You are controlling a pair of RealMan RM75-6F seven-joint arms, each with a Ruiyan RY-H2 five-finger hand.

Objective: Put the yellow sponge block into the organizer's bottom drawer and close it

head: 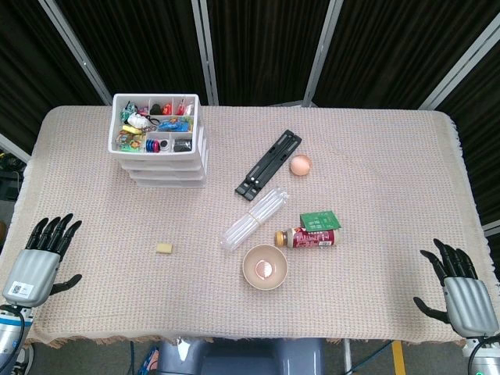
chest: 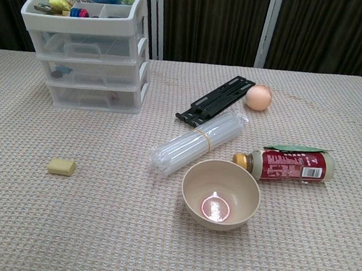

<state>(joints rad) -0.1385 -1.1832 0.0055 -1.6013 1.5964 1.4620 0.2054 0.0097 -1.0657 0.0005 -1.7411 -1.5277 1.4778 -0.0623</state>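
The small yellow sponge block [head: 164, 248] [chest: 61, 167] lies alone on the woven tablecloth, well in front of the organizer. The white plastic organizer [head: 160, 139] [chest: 90, 47] stands at the back left, its top tray full of small colourful items and its clear drawers all pushed in; the bottom drawer [chest: 93, 96] is closed. My left hand [head: 39, 258] hovers open above the table's near left edge, fingers spread. At the near right edge my right hand [head: 461, 289] is open too. Neither hand shows in the chest view.
A beige bowl [head: 265, 267] [chest: 220, 194] sits near the front centre. Beside it lie a bundle of clear tubes [head: 254, 219] [chest: 196, 142], a red-labelled bottle [head: 308, 237] [chest: 290, 165] on its side with a green packet, a black stand [head: 269, 164] [chest: 215, 100] and an egg-like ball [head: 301, 165] [chest: 258, 97].
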